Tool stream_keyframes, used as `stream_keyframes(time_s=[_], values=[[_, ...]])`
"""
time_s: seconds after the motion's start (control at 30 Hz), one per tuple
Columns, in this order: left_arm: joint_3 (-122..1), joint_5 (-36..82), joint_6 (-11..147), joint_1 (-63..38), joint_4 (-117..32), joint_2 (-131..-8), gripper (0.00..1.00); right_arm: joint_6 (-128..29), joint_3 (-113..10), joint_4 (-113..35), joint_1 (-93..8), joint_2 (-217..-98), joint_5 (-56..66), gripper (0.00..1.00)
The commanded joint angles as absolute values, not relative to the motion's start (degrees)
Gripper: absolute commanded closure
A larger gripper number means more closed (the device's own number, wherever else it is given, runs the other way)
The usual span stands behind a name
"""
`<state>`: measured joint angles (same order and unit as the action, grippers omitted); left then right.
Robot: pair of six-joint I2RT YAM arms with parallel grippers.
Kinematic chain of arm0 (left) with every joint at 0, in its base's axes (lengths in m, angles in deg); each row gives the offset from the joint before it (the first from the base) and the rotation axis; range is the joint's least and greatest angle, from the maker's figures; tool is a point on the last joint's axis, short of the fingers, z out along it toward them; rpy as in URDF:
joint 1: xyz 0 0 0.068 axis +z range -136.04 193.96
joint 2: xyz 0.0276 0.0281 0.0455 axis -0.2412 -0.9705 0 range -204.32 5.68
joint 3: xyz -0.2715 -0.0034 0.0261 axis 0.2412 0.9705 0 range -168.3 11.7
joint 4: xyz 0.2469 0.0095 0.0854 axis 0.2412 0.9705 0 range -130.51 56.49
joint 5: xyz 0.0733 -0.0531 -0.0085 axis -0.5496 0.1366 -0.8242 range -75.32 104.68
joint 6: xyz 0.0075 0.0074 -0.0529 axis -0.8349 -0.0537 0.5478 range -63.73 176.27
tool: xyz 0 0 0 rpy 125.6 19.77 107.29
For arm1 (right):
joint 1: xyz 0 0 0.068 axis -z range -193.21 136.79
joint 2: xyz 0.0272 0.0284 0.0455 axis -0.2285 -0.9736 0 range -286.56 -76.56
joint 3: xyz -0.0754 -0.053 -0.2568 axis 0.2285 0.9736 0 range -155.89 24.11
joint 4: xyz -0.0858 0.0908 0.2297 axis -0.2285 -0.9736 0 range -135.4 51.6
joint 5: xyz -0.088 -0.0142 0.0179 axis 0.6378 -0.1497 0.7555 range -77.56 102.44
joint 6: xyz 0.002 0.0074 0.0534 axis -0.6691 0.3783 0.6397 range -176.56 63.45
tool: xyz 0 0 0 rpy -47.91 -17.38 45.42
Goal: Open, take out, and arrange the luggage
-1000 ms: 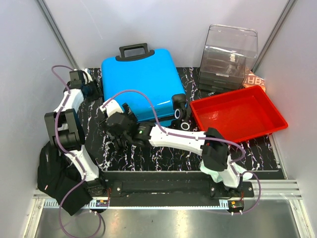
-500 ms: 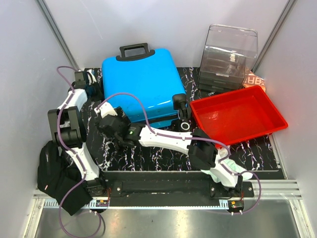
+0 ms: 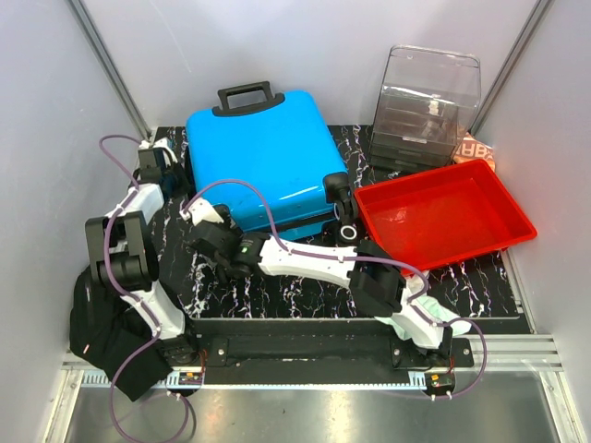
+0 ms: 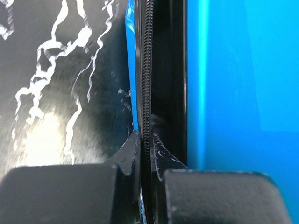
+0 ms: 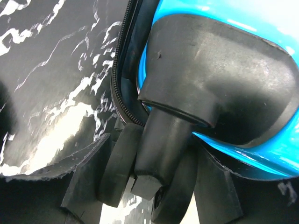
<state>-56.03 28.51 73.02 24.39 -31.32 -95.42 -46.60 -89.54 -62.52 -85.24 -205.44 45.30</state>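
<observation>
The blue hard-shell suitcase [image 3: 259,157] is found lying flat and closed at mid-table. A red tray [image 3: 443,217] and a clear drawer box [image 3: 427,106] are set to the suitcase's right.

The left gripper [image 4: 145,140] is pinched shut on the zipper track [image 4: 148,70] along the suitcase's left edge, judged to be for pulling the case open. Whether a pull tab is caught cannot be told.

The right gripper [image 5: 154,182] is placed at the suitcase's near-left corner, jaws apart astride a caster wheel [image 5: 119,170], judged to brace the case. Whether the wheel is pressed cannot be told.

From overhead, only the layout and the shut lid are shown. The finger contacts are revealed by the wrist views alone.
</observation>
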Motion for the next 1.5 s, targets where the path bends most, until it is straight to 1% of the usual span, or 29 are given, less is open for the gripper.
stream_keyframes(time_s=[0.0, 0.03, 0.07, 0.1, 0.23, 0.4, 0.6, 0.87, 1.03, 1.1, 1.17, 1.2, 1.27, 1.3, 1.37, 1.4, 1.47], values=[[-48.9, 31.1, 71.5, 25.4, -26.2, -85.9, 1.00, -46.2, -87.3, -62.7, -80.4, -201.5, 42.3, 0.83], [-47.9, 31.2, 71.4, 25.7, -26.2, -85.0, 1.00, -46.5, -87.1, -62.7, -80.3, -200.0, 41.2, 0.94], [-46.0, 31.3, 71.0, 26.3, -26.1, -84.2, 1.00, -46.8, -86.9, -62.6, -80.3, -199.0, 40.3, 0.99], [-45.1, 31.5, 70.9, 26.6, -26.2, -82.5, 1.00, -47.1, -86.7, -62.3, -80.2, -198.0, 39.3, 1.00], [-41.6, 33.0, 70.3, 28.5, -25.2, -78.4, 1.00, -48.8, -85.9, -59.9, -79.9, -190.8, 35.0, 1.00], [-38.8, 32.7, 68.3, 29.6, -23.1, -73.0, 1.00, -49.4, -85.1, -54.9, -76.5, -183.8, 29.9, 1.00], [-37.6, 32.3, 65.7, 30.3, -19.6, -69.0, 1.00, -49.4, -88.6, -54.6, -71.8, -181.9, 23.2, 1.00], [-36.1, 32.4, 62.3, 30.7, -16.3, -64.5, 1.00, -50.6, -93.2, -54.7, -65.6, -181.2, 18.2, 1.00], [-35.6, 31.7, 58.5, 30.7, -14.2, -64.4, 1.00, -53.2, -97.5, -54.7, -64.1, -181.3, 14.9, 1.00], [-35.5, 32.0, 57.1, 30.7, -13.2, -65.3, 0.99, -52.3, -98.1, -54.7, -62.4, -181.5, 10.8, 1.00], [-36.3, 31.0, 54.4, 30.7, -12.7, -66.6, 0.90, -50.8, -98.0, -54.5, -60.9, -181.6, 8.8, 1.00], [-36.6, 30.3, 53.4, 30.8, -12.6, -66.9, 0.79, -50.8, -97.9, -54.4, -60.2, -181.8, 7.1, 1.00], [-38.1, 30.6, 50.0, 30.8, -11.7, -67.9, 0.64, -51.4, -97.5, -54.4, -59.8, -181.8, 6.1, 1.00], [-39.3, 32.1, 46.4, 30.9, -10.6, -68.3, 0.55, -51.5, -97.4, -54.4, -59.2, -181.7, 5.0, 1.00], [-43.6, 32.5, 42.8, 30.9, -5.8, -70.0, 0.49, -50.8, -97.3, -54.1, -58.5, -181.8, 2.5, 1.00], [-45.3, 32.9, 38.5, 30.9, -3.8, -70.4, 0.45, -50.3, -97.2, -53.9, -57.5, -181.9, 1.8, 1.00], [-49.3, 31.8, 34.9, 30.9, 1.2, -70.9, 0.41, -49.6, -97.2, -53.2, -56.6, -182.1, 0.6, 1.00]])
